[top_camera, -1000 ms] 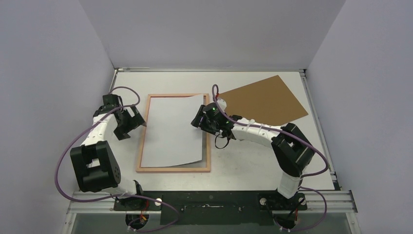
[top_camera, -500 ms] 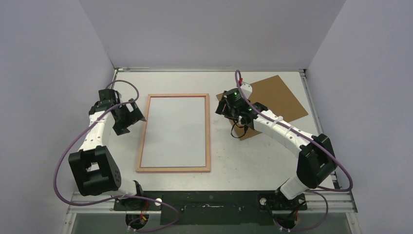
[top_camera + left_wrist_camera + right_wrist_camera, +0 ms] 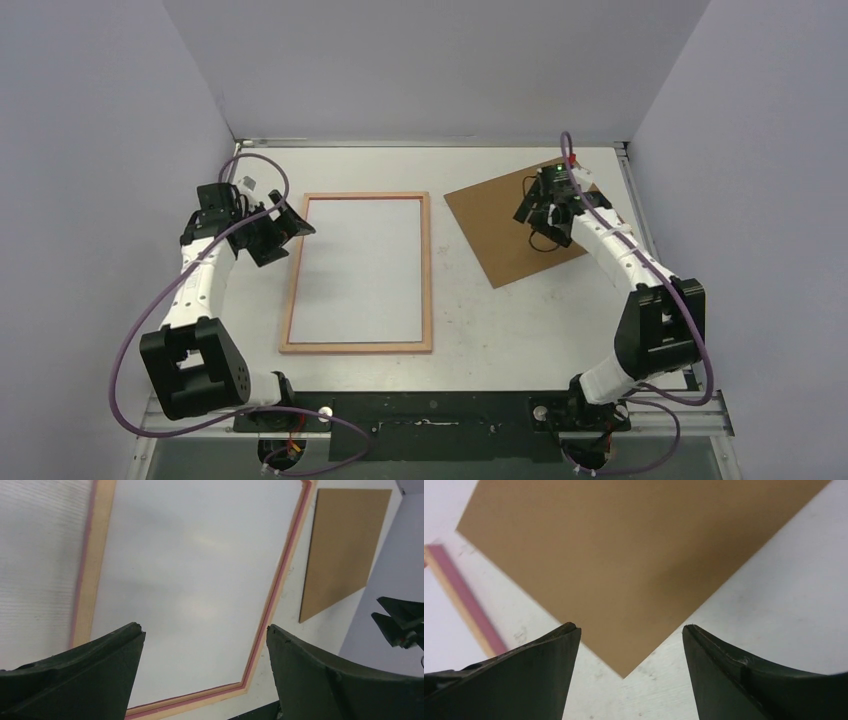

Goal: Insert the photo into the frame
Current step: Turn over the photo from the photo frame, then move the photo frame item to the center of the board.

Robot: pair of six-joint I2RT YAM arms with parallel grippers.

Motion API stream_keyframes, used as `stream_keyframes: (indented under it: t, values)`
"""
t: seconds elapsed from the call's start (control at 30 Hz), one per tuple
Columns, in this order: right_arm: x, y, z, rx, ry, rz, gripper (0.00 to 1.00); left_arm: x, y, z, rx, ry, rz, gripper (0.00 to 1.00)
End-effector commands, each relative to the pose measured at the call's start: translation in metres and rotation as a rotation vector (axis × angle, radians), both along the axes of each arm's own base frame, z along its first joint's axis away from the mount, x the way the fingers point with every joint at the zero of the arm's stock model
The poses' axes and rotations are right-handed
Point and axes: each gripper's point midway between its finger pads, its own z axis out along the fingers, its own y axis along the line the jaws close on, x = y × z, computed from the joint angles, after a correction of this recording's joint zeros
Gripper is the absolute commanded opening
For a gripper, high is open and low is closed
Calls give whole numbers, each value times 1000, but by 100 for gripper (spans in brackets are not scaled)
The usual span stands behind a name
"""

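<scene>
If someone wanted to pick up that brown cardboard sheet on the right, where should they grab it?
Probably its near corner, approached from the table's near side. The brown cardboard backing board is thin and lies flat on the table, so only its rim offers purchase. That corner points toward the open right end effector and has bare table around it.

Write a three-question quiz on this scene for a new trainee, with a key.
1. True or false: the photo lies white side up inside the frame.
2. The right gripper hangs over: A the frame, B the brown board, C the photo.
3. Which gripper hovers at the frame's edge?

Key: 1 true. 2 B. 3 the left gripper.
</scene>
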Motion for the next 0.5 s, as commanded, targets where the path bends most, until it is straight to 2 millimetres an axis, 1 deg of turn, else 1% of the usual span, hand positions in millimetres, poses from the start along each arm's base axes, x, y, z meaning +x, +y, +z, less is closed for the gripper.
stream_keyframes:
  t: [0.0,0.03,0.1,0.13,0.23,0.37,0.47]
  values:
    - [18,-54,-12,9,76,-18,76,22,-38,24,-142,-110,-112,90]
    - [26,-68,-16,6,87,-29,76,27,-47,25,-138,-109,-121,90]
    - [47,-96,-21,-22,97,-59,77,35,-76,25,-140,-108,-144,89]
    - [55,-113,-25,-35,111,-89,77,39,-90,24,-146,-103,-138,88]
    - [80,-155,-29,-88,109,-162,77,52,-136,26,-194,-127,-144,88]
    - [109,-196,-27,-147,28,-238,77,68,-197,32,-278,-167,-194,87]
    - [132,-216,-31,-219,-2,-222,76,74,-240,27,-309,-165,-251,86]
